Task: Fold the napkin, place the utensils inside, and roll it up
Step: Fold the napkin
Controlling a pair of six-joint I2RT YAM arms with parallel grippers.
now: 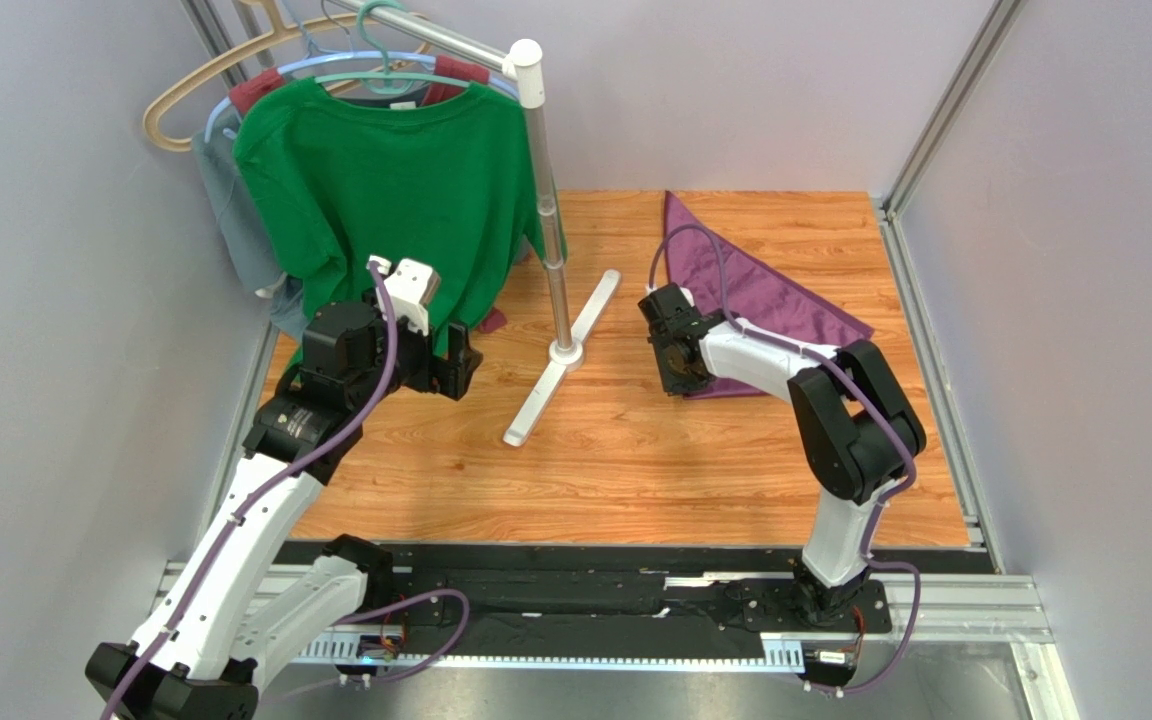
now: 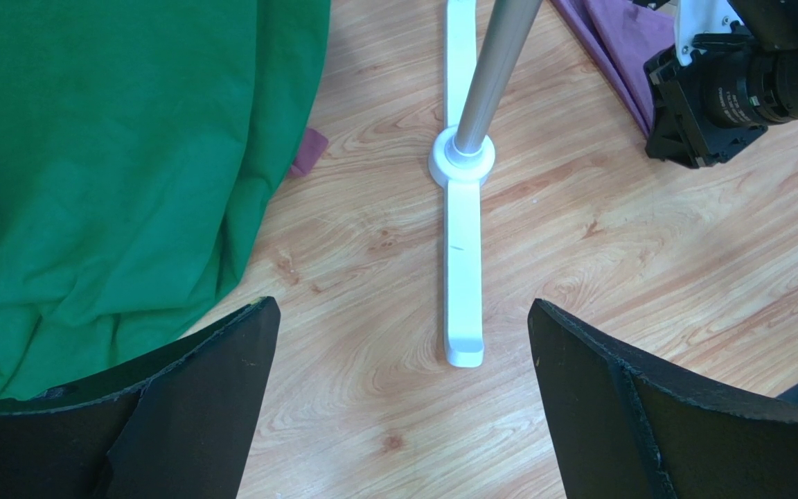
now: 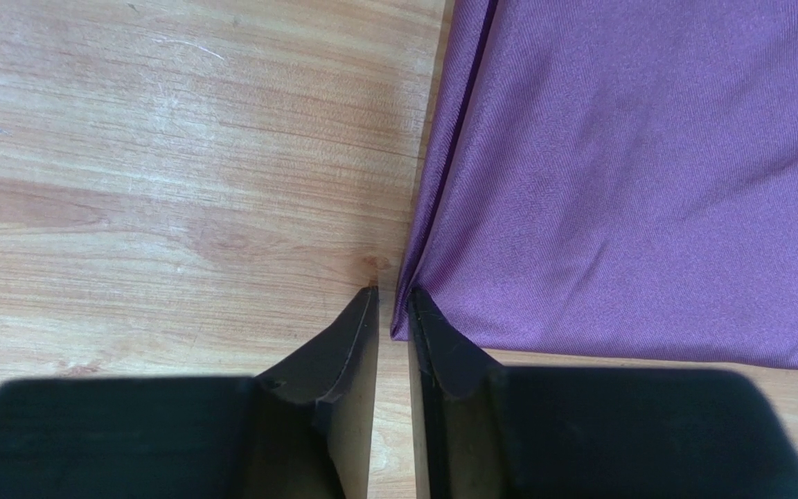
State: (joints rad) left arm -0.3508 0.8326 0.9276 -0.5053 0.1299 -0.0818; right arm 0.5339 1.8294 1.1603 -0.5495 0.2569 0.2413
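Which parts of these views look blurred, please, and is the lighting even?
Right wrist: the right gripper is blurred at its base, the napkin weave crisp. Left wrist: left gripper and table grain sharp. Top external: even light, soft shadows.

Bright, even overhead light, only soft short shadows on the table (image 1: pixel 657 465). Mild sheen on the wood, no hard glare. Wrist views sharp at the surface; right gripper (image 3: pixel 393 301) blurs toward the lens
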